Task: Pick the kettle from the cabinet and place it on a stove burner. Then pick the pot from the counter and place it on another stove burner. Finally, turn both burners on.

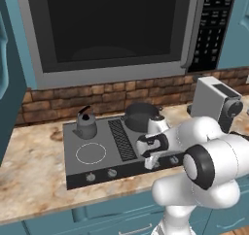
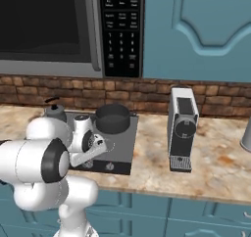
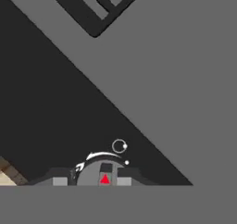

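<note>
With kettle (image 1: 86, 124) and pot (image 1: 140, 116) on rear burners, gripper (image 3: 104, 176) positioned at front stove knob (image 3: 102, 173), fingers narrowly closed around it.

A home kitchen; microwave (image 1: 112, 30) at the top, cooktop (image 1: 116, 149) at centre on the marbled bench (image 1: 29, 176); brick backsplash (image 1: 97, 95) behind.

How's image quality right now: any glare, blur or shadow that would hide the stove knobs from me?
Left base view: flat, even light, no glare, slightly soft; the kettle and pot read clearly, and the arm covers some of the front knobs. Right base view: same soft render, arm blocks the cooktop's left part. Hand view: very close and steeply tilted, one knob sharp between the hand's tips.
</note>
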